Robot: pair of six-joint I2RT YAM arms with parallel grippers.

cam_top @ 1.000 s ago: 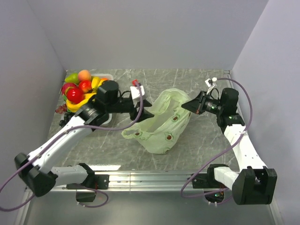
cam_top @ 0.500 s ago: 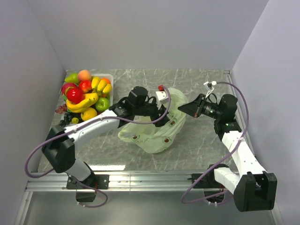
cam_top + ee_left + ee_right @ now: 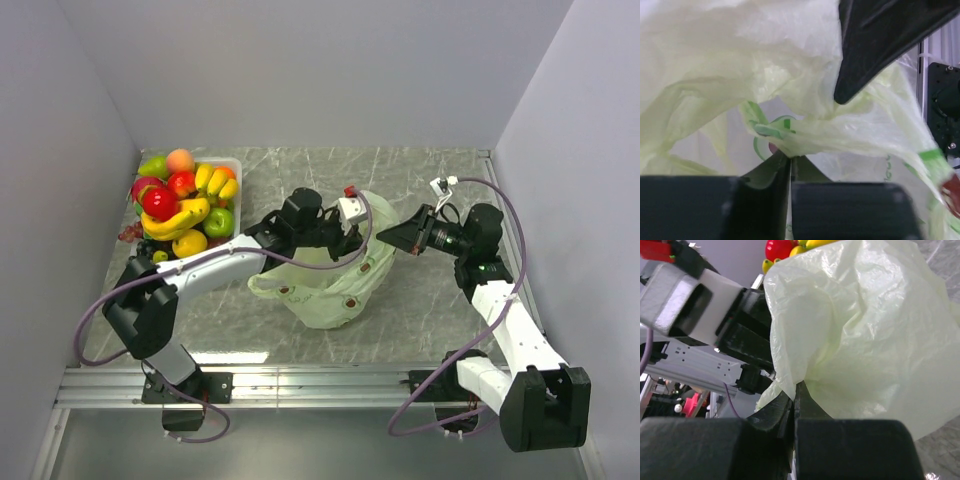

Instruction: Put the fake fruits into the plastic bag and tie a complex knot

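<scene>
The pale-green plastic bag (image 3: 330, 285) lies crumpled mid-table, and I see no fruit inside it. My left gripper (image 3: 352, 238) reaches into the bag's upper rim and is shut on a bunched fold of plastic (image 3: 790, 150). My right gripper (image 3: 384, 238) is shut on the same rim, pinching a thin edge of the bag (image 3: 796, 386). The two grippers sit close together, and the right finger (image 3: 875, 45) shows dark above the bag in the left wrist view. The fake fruits (image 3: 185, 205) are heaped in the tray at far left. No knot is in view.
The clear tray (image 3: 236, 163) stands in the back left corner by the left wall. Dark grapes (image 3: 131, 233) and a small green fruit (image 3: 160, 257) lie on the table beside it. A metal rail (image 3: 300, 382) runs along the near edge.
My left arm swung right from the tray side to the bag, and its open jaws shut on the rim. The right gripper kept its pinch and drifted slightly left.
</scene>
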